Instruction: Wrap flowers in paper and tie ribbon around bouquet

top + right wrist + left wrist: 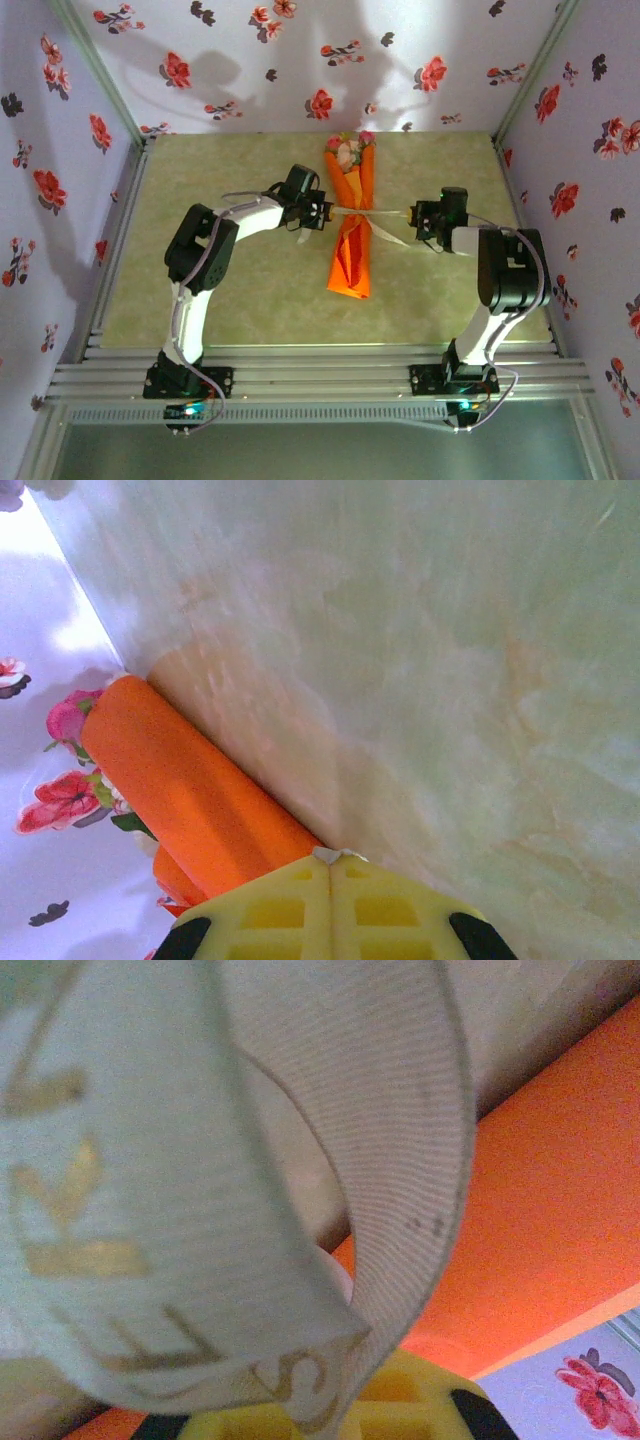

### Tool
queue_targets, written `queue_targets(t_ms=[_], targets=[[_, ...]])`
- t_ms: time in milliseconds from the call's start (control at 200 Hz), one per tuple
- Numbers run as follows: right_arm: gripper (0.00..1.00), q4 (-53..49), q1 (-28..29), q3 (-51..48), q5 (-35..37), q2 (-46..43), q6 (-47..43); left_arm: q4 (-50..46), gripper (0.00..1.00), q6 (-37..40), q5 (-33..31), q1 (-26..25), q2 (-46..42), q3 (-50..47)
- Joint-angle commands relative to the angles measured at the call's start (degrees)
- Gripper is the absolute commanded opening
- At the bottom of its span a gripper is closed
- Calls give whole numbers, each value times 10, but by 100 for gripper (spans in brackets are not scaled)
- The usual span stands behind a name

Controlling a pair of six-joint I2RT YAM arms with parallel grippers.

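Note the pale green, marbled table (230, 300). The bouquet (350, 250) lies flat on it near the centre, with its blooms toward the far edge and its narrow end toward the near edge. The ribbon (390, 211) crosses the bouquet's middle and extends out over the table on both sides.

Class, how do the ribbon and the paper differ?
The ribbon is pale cream, the paper orange. The ribbon is a narrow strip with gold letters, the paper a plain rolled cone. The ribbon runs sideways across the paper, which lies front to back. Both are thin.
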Motion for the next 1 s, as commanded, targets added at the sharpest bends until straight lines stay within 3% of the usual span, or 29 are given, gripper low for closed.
queue_targets(t_ms=[0,365,585,670,730,880,995], targets=[[0,-16,-27,-9,49,-9,-13,-25,0,18,-9,22,-28,-12],[0,-43,-28,-25,91,-27,-9,17,0,-6,-1,24,-39,-60],[0,-40,-16,-14,46,-18,-7,35,0,9,29,19,-23,-40],[25,-65,-3,-3,33,-36,-16,38,0,16,45,14,-17,-29],[35,-96,9,10,31,-56,-23,39,0,23,53,11,-14,-23],[44,-168,49,47,33,-89,-39,34,0,37,65,5,-12,-12],[46,-146,76,70,27,-71,-23,31,0,42,67,3,-11,-10]])
